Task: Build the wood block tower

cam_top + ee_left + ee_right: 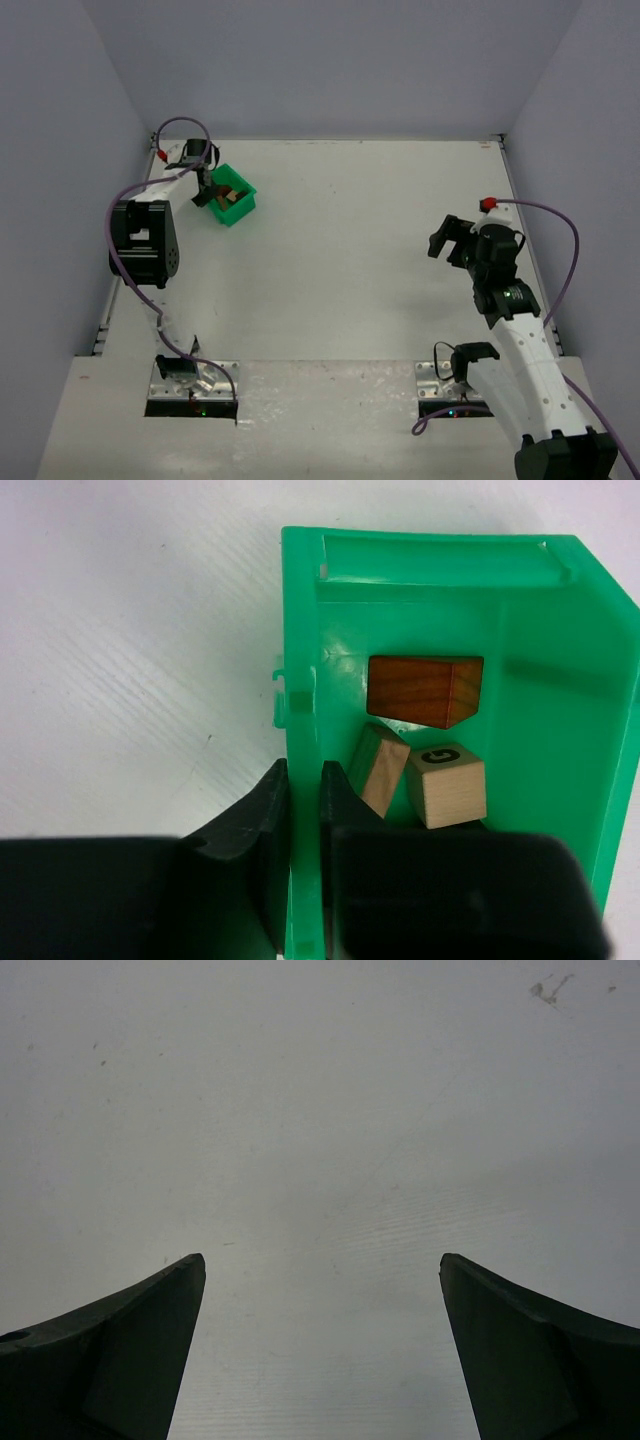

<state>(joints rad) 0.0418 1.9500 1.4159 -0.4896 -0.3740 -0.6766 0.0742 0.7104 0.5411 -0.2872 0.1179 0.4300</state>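
Now, over at ten o'clock on the white desk (350, 260): left gripper (305, 767) clamped onto the green bin (560, 680). Seen from the left wrist, fingers (250, 825) pressed onto the bin's nine o'clock wall, one outside over the desk, one inside, thin green plastic squeezed between. Inside the bin, at least four wood block tower pieces (455, 798), lying loose on the green floor. Toward twelve o'clock, a reddish-brown block (415, 690), long side lying across, its three o'clock end cut on a slant, well apart from the fingers. Just under it, toward six o'clock, a tan block (380, 770) tipped at an angle, right beside the inner finger. At its three o'clock side, a tan cube (440, 758) with a black letter G on top; touching the tipped one or just beside it, cannot tell which. Lower edge of the tipped tan piece hidden behind the black gripper. Switching to three o'clock on the desk: right gripper (447, 238) well apart from the bin, over the desk. From the right wrist, fingers (130, 1360) spread wide, only pale desk showing between them. A few dark specks (548, 988) on the desk up at one o'clock. From above, a purple cable (185, 122) looping over each arm.
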